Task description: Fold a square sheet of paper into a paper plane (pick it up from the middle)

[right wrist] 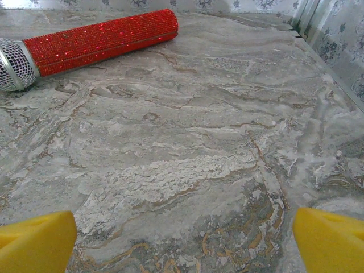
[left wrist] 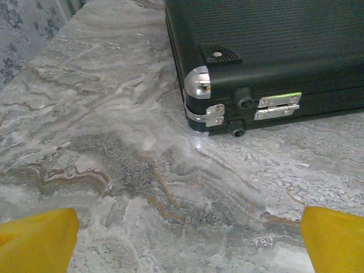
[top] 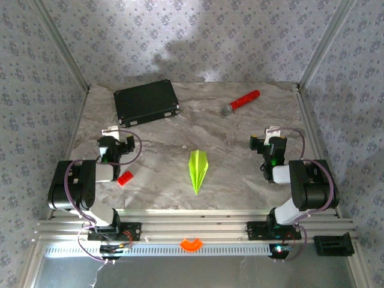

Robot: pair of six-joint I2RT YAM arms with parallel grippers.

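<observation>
From above, the paper plane [top: 198, 170] lies flat on the worktop [top: 240, 162], in the middle, closer to the near edge. Up close, the left hand [left wrist: 187, 244] is wide open and empty, facing the black case [left wrist: 273, 51] and its shiny corner. The right hand [right wrist: 185, 242] is open and empty too, facing the sparkly red microphone [right wrist: 96, 40].

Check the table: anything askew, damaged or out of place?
Nothing stands out. The paper plane lies flat mid-table, clear of both tools; the left tool and right tool are open. The black case is shut at far left, the microphone far right, the red block beside the left arm.
</observation>
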